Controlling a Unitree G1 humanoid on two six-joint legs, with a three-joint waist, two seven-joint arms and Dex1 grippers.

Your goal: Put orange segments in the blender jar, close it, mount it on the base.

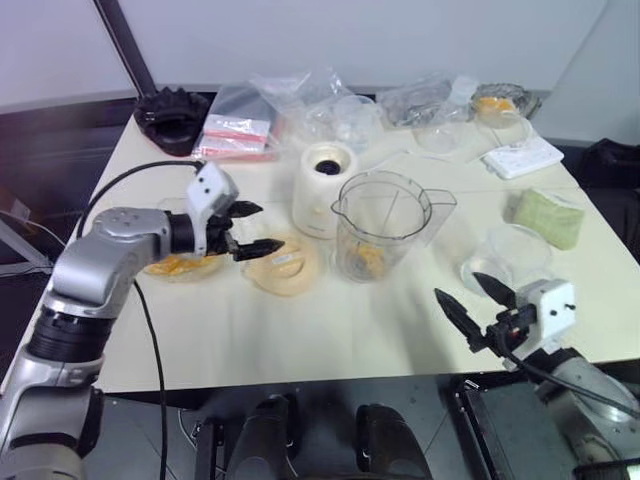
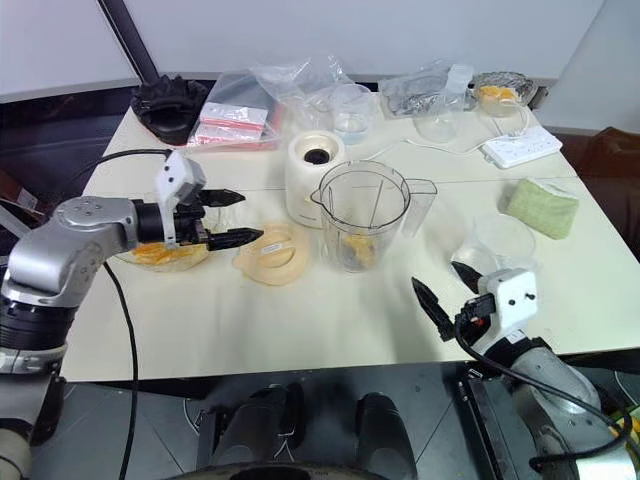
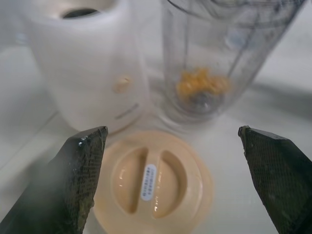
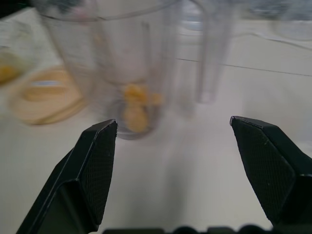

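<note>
Left wrist view: open hand lined up on the jar lid

Left hand (image 1: 258, 228) has its two black fingers spread most of the way, gripping nothing, hovering just above the round cream-yellow plastic lid (image 3: 152, 181) with a recessed grip bar that lies flat on the table (image 1: 330, 330). Looks like the approach for a lid pick, since closing is the next step. Under the left forearm sits a low clear plastic tub (image 1: 180, 266) with orange segments left in it. Just past the lid stands the squat cream-white plastic base (image 1: 325, 188), dark socket up and bare, so mounting is not done. Touching or just beside it stands the tall clear plastic blender jar (image 1: 385, 225), upright, open-topped, spout toward the base, with yellow-orange glossy orange segments (image 3: 201, 84) resting on the blade at the bottom. Right hand (image 1: 478, 304) is part open and empty, low at the near table edge, aimed at the jar, probably to steady it.
</note>
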